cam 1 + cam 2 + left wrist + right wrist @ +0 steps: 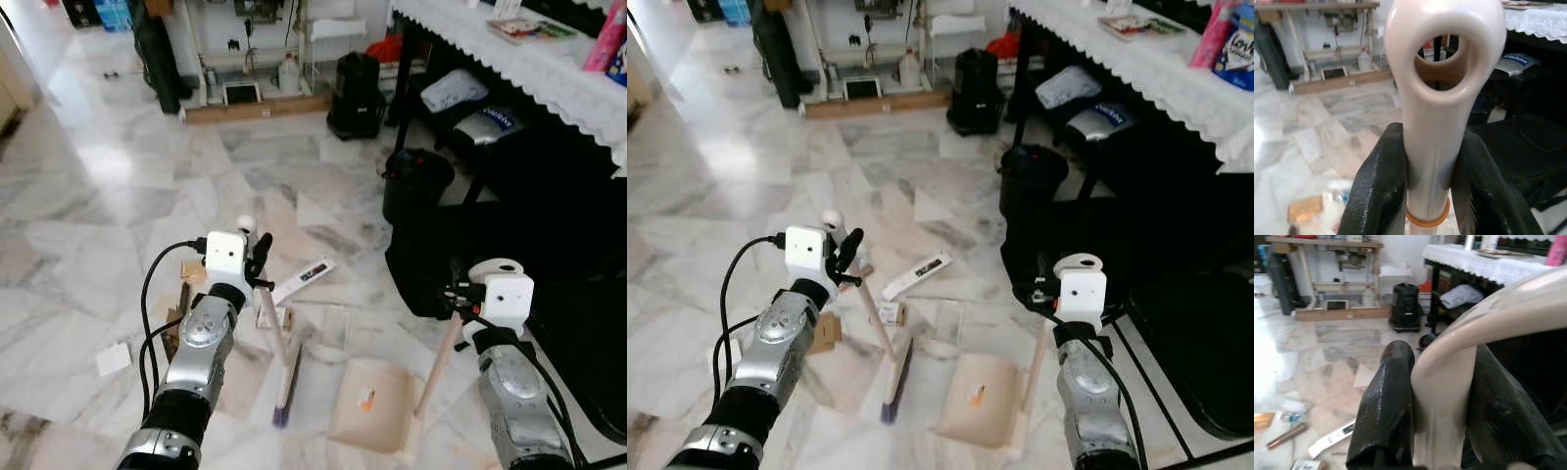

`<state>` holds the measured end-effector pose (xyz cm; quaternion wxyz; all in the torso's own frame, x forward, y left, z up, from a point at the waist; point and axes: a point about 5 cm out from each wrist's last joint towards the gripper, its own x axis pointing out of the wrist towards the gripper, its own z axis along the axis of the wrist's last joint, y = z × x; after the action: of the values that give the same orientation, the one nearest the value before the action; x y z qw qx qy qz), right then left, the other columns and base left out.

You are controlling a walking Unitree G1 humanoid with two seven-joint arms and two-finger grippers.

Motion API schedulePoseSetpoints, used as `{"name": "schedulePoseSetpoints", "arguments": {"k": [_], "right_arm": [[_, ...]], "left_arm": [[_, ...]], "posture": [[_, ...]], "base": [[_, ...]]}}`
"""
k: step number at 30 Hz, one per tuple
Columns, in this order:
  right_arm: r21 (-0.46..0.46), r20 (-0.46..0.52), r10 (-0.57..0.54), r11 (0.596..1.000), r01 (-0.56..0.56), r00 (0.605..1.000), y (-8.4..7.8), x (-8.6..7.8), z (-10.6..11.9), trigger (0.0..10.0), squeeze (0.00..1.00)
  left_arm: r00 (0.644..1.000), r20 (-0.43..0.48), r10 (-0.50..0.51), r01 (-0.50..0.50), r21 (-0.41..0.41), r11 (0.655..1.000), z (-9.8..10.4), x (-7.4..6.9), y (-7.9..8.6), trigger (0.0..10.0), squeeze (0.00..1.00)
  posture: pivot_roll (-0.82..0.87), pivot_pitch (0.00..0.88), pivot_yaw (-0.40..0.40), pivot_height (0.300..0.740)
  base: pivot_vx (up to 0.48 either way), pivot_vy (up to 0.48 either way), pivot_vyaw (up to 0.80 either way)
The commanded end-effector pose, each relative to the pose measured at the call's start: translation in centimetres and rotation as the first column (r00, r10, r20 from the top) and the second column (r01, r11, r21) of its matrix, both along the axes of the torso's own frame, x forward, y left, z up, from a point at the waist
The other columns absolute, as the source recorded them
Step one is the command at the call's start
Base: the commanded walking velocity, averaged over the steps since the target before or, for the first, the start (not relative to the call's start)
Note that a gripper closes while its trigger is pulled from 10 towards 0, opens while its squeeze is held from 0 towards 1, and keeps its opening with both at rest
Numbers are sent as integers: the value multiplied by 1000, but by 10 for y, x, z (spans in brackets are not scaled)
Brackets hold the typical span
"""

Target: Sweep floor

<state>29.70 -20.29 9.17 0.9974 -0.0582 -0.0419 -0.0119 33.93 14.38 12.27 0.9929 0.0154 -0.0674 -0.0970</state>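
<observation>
litter (302,281) is lying just beyond the fingers as the left gripper (1427,181) is pinching the cream plastic broom handle (1436,98) and the right gripper (1442,411) is clamping the beige dustpan handle (439,364), pan (372,403) waiting beside the bristles (285,392) to catch sweepings.

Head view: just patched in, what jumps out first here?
The left gripper is shut on a cream broom handle, bristles on the marble floor amid litter: a white carton, cardboard scraps. The right gripper is shut on the dustpan handle, pan flat on the floor beside the broom. A black bin stands beyond.
</observation>
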Motion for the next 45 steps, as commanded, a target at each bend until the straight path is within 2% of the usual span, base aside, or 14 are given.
{"name": "schedulePoseSetpoints", "arguments": {"k": [1, 23, 29, 40, 45], "right_arm": [[3, 54, -6, 1000, 6, 999, -4, 2, 12, 10000, 0], [-10, 77, 24, 1000, -24, 997, 1, 3, 16, 10000, 0], [-30, 73, 62, 998, -60, 995, 8, 0, 13, 10000, 0], [-16, 83, 42, 999, -40, 996, 4, 1, 16, 10000, 0], [-16, 74, 45, 999, -44, 996, 4, 0, 13, 10000, 0]], "left_arm": [[999, 46, -11, 11, 2, 1000, 10, 2, -5, 10000, 0], [999, 53, -11, 11, 1, 1000, 12, 5, -5, 10000, 0], [998, 58, -18, 18, 0, 1000, 11, 2, -6, 10000, 0], [998, 58, -33, 32, 3, 999, 12, 3, -6, 10000, 0], [998, 62, -29, 29, 4, 1000, 14, 4, -7, 10000, 0]], "posture": [[43, 63, 15, 740], [42, 59, 21, 740], [39, 1, 26, 740], [36, 3, 35, 740], [44, 33, 31, 740]], "base": [[311, 0, 0], [310, 0, 0], [310, 0, 0], [310, 0, 0], [313, 0, 0]]}}
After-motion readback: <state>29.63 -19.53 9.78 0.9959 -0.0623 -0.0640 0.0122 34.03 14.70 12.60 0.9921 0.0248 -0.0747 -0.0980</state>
